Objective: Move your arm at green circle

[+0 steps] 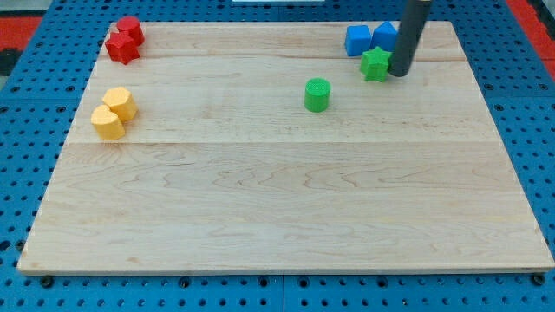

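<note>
Beside green star [375,64], my tip [399,73]; green circle [317,94] apart.

The light is bright and even, coming from above. The blocks throw only small, soft shadows on the bench [286,199]. The wood shows faint glare. Everything is reasonably sharp.

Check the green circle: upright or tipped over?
Upright. The green circle shows its round flat top facing up, with a straight side wall below. My tip is off to the view's right, beside the green star.
</note>
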Controlling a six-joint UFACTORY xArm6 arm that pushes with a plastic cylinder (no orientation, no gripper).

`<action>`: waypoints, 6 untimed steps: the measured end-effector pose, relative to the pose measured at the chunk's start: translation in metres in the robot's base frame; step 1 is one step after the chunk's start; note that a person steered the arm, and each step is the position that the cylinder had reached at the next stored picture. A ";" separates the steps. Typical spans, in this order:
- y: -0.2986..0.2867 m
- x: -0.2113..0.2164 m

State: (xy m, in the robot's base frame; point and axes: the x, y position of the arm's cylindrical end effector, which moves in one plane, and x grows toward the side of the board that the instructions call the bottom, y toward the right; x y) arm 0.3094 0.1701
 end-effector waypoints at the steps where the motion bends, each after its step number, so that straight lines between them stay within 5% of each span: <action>1: 0.045 0.025; 3: -0.001 0.094; 4: -0.069 0.114; 6: -0.135 0.115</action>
